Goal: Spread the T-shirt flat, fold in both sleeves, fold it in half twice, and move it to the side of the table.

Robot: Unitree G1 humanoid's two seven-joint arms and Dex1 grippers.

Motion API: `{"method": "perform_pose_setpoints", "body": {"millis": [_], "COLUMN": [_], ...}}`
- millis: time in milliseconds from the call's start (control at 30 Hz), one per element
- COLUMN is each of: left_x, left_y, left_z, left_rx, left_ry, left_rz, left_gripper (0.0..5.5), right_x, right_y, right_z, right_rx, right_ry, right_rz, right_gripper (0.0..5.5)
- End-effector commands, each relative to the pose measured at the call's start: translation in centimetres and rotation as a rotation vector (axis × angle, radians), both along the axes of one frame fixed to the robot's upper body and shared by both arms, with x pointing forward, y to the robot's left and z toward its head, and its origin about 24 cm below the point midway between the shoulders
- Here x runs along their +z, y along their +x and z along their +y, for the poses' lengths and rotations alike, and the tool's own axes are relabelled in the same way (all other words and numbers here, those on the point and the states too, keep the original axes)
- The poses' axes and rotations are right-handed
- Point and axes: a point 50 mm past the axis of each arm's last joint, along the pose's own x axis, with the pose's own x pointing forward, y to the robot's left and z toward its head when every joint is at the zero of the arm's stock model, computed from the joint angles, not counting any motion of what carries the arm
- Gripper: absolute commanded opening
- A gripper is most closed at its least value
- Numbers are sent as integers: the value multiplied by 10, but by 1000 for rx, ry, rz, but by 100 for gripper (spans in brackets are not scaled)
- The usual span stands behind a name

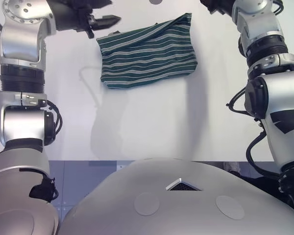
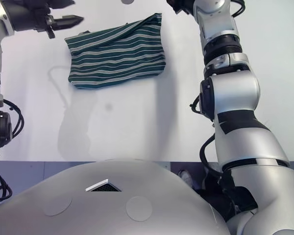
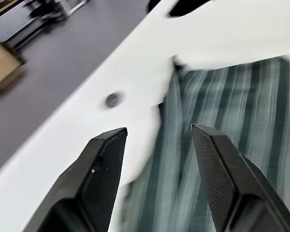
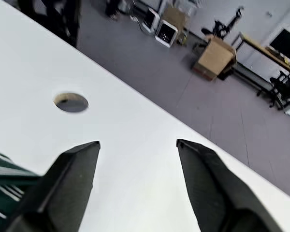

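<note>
T-shirt (image 1: 147, 51) folded on surface (image 1: 152, 122). Left hand (image 3: 157, 133) half open at its left edge, right hand (image 4: 137, 143) same, past far corner. Risk: single-layer pinch, fold unravels.

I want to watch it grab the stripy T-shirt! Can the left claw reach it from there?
Probably yes. The left claw is open right by the T-shirt's corner, and nothing on the table lies between them.

Silver shells w/ black ribbed joint rings. Left arm (image 1: 20, 63): screws round the top disc, black cables by the elbow. Right arm (image 1: 277, 98): same cables. Left gripper (image 3: 159, 131) & right gripper (image 4: 137, 143): matte black, tapered fingers.
</note>
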Motion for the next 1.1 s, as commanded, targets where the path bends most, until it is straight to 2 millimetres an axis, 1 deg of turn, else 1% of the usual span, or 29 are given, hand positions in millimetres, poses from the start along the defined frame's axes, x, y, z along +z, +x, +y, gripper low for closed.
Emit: {"method": "perform_pose_setpoints", "body": {"millis": [33, 100, 167, 233, 333, 400, 433, 500, 567, 667, 767, 833, 967, 1033, 1100], "left_x": [-27, -37, -40, -46, -64, -69, -71, -76, -79, -77, -75, -74, -56, -35, -20], "left_y": [-17, -3, 8, 13, 15, 16, 18, 19, 24, 35, 40, 45, 71, 86, 93], "left_z": [3, 0, -5, -10, -12, -13, -14, -8, -3, -5, -7, -6, -5, -5, -7], "left_rx": [-77, -14, -13, -47, -153, -212, -225, -231, -205, -120, -94, -67, 145, 294, 383], "left_ry": [190, 310, 407, 461, 605, 646, 655, 693, 741, 753, 756, 777, 791, 764, 711], "left_rz": [-7, -220, -459, -582, -727, -800, -810, -815, -839, -870, -882, -891, -933, -953, -954], "left_gripper": [240, 240, 240, 240, 240, 240, 240, 240, 240, 240, 240, 240, 240, 240, 240], "right_x": [-8, -17, -32, -44, -59, -65, -68, -74, -81, -99, -117, -124, -127, -122, -117], "right_y": [-14, -27, -47, -66, -89, -100, -105, -112, -121, -134, -142, -145, -147, -145, -144], "right_z": [27, 40, 57, 70, 91, 96, 97, 104, 111, 114, 110, 107, 109, 113, 116], "right_rx": [98, 122, 164, 194, 228, 232, 235, 260, 295, 332, 332, 330, 334, 352, 371], "right_ry": [34, 65, 99, 117, 154, 167, 168, 162, 151, 105, 37, 13, 17, 25, 17], "right_rz": [7, 4, 20, 48, 102, 129, 140, 161, 201, 286, 372, 402, 406, 364, 325], "right_gripper": [293, 293, 293, 293, 293, 293, 293, 293, 293, 293, 293, 293, 293, 293, 293]}}
